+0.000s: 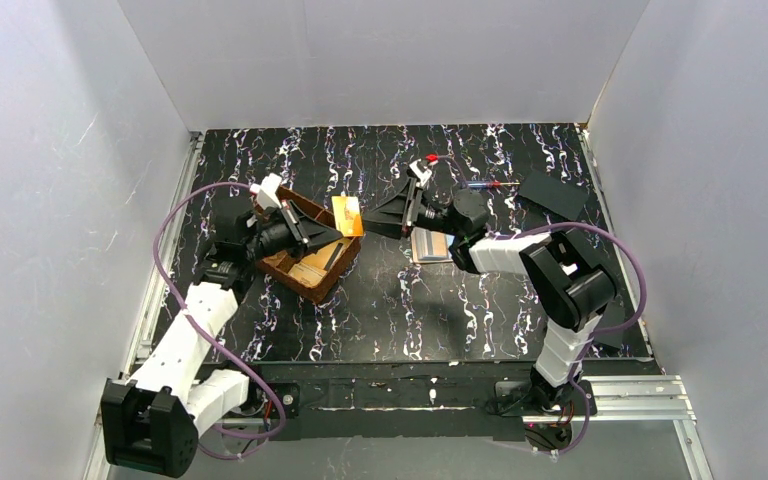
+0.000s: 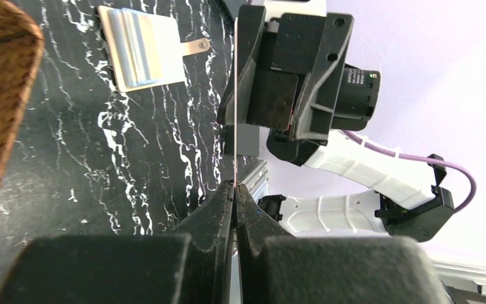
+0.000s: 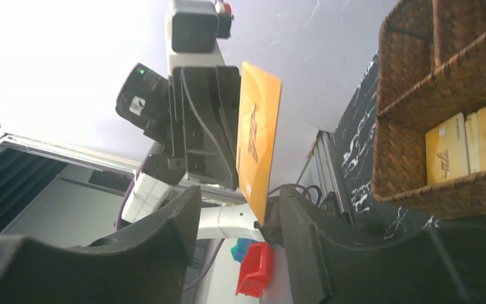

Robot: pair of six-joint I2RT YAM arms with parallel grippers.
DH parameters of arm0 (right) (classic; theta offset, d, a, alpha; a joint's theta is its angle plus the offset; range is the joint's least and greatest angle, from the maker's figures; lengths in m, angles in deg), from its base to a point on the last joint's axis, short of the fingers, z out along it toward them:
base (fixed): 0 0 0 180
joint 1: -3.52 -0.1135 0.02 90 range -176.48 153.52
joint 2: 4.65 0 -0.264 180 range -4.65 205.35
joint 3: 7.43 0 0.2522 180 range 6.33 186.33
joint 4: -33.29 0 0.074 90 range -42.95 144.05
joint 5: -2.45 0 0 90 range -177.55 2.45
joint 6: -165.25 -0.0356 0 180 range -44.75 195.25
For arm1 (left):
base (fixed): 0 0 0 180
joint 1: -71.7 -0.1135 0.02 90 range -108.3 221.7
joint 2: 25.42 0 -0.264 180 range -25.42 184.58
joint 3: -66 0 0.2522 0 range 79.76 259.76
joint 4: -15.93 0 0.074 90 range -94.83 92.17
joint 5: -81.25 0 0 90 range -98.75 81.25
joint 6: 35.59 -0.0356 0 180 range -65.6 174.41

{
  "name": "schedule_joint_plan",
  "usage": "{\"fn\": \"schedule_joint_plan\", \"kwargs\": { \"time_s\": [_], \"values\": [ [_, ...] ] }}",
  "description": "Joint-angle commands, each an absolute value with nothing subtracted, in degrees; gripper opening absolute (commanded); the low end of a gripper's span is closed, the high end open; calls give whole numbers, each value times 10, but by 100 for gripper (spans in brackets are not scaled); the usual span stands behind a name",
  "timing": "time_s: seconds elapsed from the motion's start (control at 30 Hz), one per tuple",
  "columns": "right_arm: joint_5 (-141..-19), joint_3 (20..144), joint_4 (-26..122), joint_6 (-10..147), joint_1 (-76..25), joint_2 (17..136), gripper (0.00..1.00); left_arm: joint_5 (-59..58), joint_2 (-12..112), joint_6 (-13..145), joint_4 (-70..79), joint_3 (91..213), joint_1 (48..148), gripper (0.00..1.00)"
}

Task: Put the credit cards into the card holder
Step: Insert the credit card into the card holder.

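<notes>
While my left gripper [image 2: 234, 188] pinches the thin orange-gold rectangular card [image 3: 257, 145] upright, my right gripper [image 1: 372, 217] gapes around it, probably for handover.

The top camera hangs high up on the robot's side and looks down from far off, so the whole table [image 1: 390, 310] fits, with the arm bases [image 1: 150, 425] at the bottom of the frame. The left wrist camera sits right behind the left gripper [image 2: 235, 189] and faces the right gripper [image 2: 285, 69], very close. The right wrist camera looks back the other way. All three see the orange card [image 1: 347, 215].
</notes>
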State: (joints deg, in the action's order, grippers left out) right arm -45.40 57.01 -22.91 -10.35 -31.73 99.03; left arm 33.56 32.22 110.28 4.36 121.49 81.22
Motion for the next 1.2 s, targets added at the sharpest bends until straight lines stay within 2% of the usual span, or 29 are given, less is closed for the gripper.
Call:
{"fn": "schedule_joint_plan", "kwargs": {
  "time_s": [0.0, 0.07, 0.17, 0.23, 0.47, 0.53, 0.57, 0.63, 0.7, 0.73, 0.8, 0.93, 1.17],
  "values": [
    [-469, 564, -314, -142, -303, 970, 53, 312, 328, 1137, 100, 1222, 848, 0],
    [-469, 561, -325, -153, -299, 969, 44, 308, 336, 1151, 120, 1219, 862, 0],
    [-474, 544, -338, -167, -289, 959, 12, 291, 345, 1153, 127, 1222, 886, 0],
    [-474, 527, -337, -166, -280, 947, 5, 277, 355, 1152, 132, 1225, 901, 0],
    [-452, 452, -345, -158, -205, 903, 1, 245, 433, 1135, 137, 1266, 977, 1],
    [-429, 421, -292, -117, -152, 871, 1, 237, 463, 1135, 124, 1269, 981, 30],
    [-413, 408, -240, -80, -124, 843, 1, 229, 480, 1129, 107, 1272, 982, 40],
    [-389, 405, -49, 58, -73, 802, 1, 196, 508, 1093, 35, 1296, 985, 47],
    [-407, 445, 280, 269, -39, 768, 1, 165, 537, 1061, -34, 1334, 992, 48],
    [-433, 468, 382, 359, -35, 758, 1, 164, 551, 1057, -38, 1349, 995, 46],
    [-474, 501, 497, 467, -34, 750, 1, 167, 590, 1048, -39, 1388, 1011, 42],
    [-502, 530, 575, 557, -24, 770, 1, 163, 683, 1028, -41, 1477, 1061, 32],
    [-454, 556, 621, 615, 1, 843, 1, 172, 826, 1020, -10, 1586, 1107, 32]
  ]
}}
